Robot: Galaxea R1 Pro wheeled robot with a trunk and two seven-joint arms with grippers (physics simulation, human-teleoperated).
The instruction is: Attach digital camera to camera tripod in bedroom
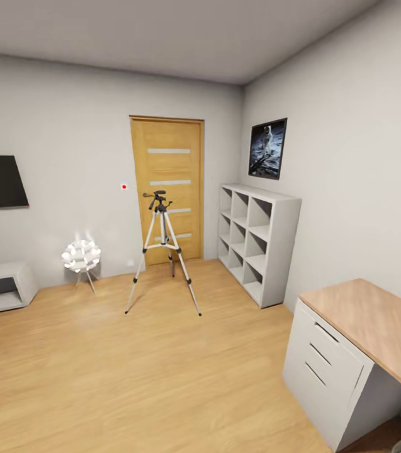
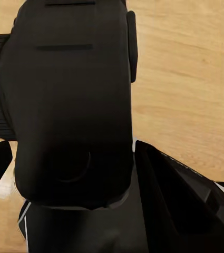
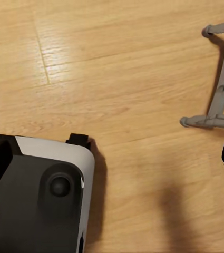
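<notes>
Bedroom reached. Tripod (image 1: pixel 162 251) stands on the plank floor before the wooden door (image 1: pixel 167 189), near the white shelf (image 1: pixel 260 242), head bare. Left wrist view: black camera (image 2: pixel 69 100) right up against the lens, apparently carried by the left gripper; finger state cannot be told. Right gripper likewise unclear. Approach and mounting remain.

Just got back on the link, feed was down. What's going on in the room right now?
The robot is in the bedroom, looking across the wood floor at the camera tripod, which stands in front of the wooden door between the white floor lamp and the white cube shelf. Its head is bare, nothing mounted yet. In the left wrist view a black blocky body, apparently the digital camera, sits right at the left pincer. The right wrist looks down at the floor.
</notes>
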